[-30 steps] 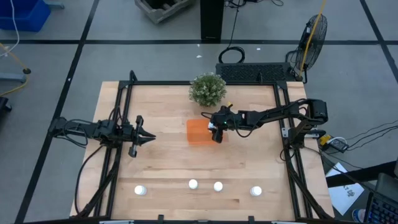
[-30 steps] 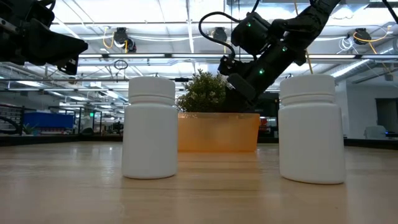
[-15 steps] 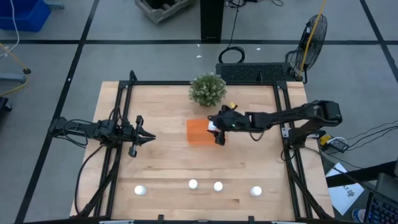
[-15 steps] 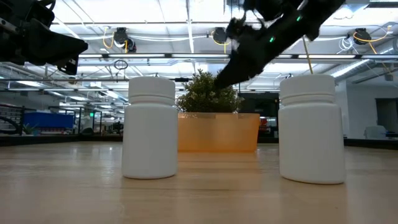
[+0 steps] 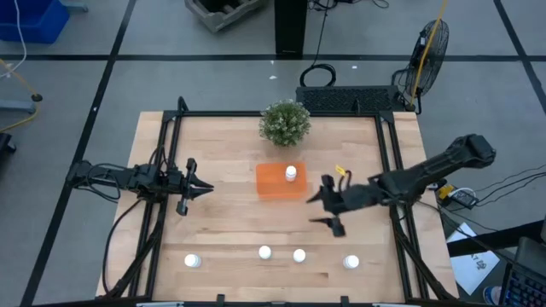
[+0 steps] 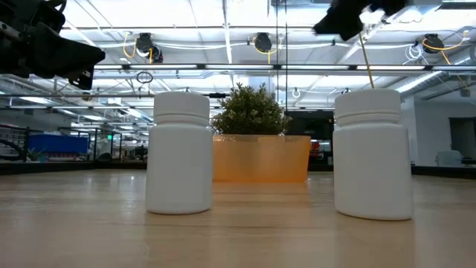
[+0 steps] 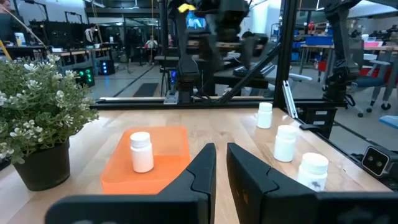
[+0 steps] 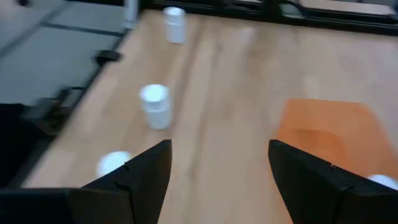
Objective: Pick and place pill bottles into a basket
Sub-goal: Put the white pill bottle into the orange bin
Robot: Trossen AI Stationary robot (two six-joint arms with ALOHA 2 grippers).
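Wooden table: pill bottle upright, cap up, in basket; right hand wide, empty; left hand narrow.

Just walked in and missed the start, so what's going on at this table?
A two-armed robot is putting pill bottles into the orange basket. One bottle stands upright in it; four more wait in a row along the table's near edge. The right claw is open and empty, over the table between the basket and that row. The left claw waits, slightly open, at the table's left side. A potted plant stands behind the basket.
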